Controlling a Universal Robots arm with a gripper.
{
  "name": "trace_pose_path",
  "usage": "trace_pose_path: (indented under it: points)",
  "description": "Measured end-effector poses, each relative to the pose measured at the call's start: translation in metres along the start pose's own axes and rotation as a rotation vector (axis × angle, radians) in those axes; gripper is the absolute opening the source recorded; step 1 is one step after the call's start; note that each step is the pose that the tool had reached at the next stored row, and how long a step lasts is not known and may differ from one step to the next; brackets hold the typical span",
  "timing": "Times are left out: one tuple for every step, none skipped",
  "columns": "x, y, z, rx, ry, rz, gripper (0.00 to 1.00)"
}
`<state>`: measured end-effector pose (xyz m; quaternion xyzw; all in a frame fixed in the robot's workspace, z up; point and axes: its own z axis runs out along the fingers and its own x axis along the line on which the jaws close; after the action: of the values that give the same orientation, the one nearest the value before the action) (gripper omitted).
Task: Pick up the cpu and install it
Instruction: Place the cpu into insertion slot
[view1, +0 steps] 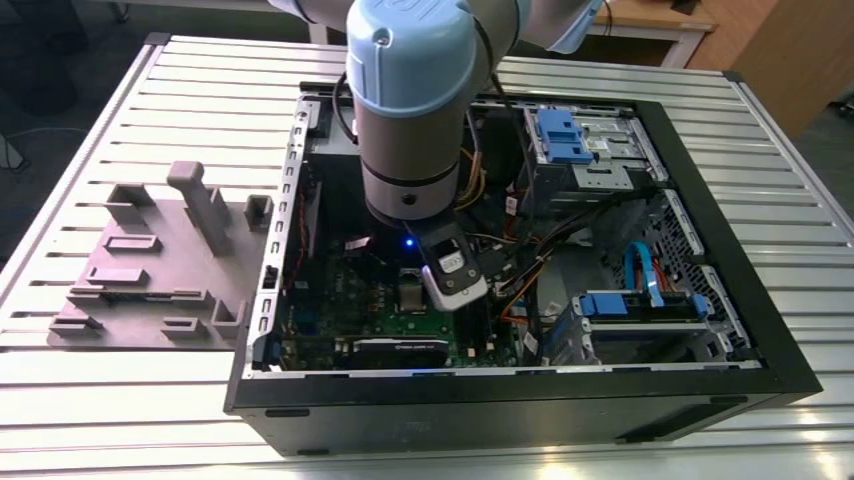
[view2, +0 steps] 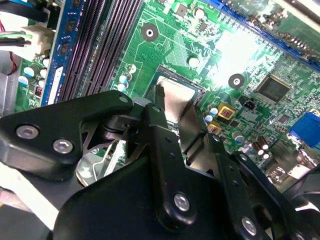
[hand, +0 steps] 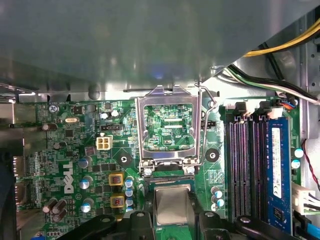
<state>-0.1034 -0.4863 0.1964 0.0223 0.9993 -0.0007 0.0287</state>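
Cpu (hand: 172, 200) held by two opposite edges in the narrowed tool (hand: 174, 216), just over the socket (hand: 167, 181) on the green motherboard (hand: 75, 150); lower centre of the exterior view. The load frame (hand: 167, 125) stands open. Seating likely demands a level chip, matched corners, and a straight descent without sliding.

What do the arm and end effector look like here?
The arm is a silver-grey tube with a pale blue joint cap and a black band, plus a small blue light at the wrist. The end effector has a white-and-black body; in the second wrist view its black linkage plates carry silver bolts.
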Motion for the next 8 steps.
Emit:
trace_pose_path:
  points:
    - [-0.0014,0.0001,0.0000,0.0001,0.0002,0.000,0.39]
    - [-0.0028,0.0001,0.0001,0.0001,0.0003,0.000,0.39]
    - [-0.0038,0.0002,0.0003,-0.0001,0.0004,0.000,0.39]
    - [-0.0042,0.0001,0.0003,0.0000,0.0005,0.000,0.39]
    - [-0.0042,0.0001,0.0003,0.0002,0.0006,0.000,0.39]
    - [-0.0042,0.0002,0.0006,0.0000,0.0005,0.000,0.39]
    - [-0.0042,0.0002,0.0010,-0.0001,0.0004,0.000,0.39]
    - [-0.0042,0.0002,0.0012,-0.0001,0.0003,0.000,0.39]
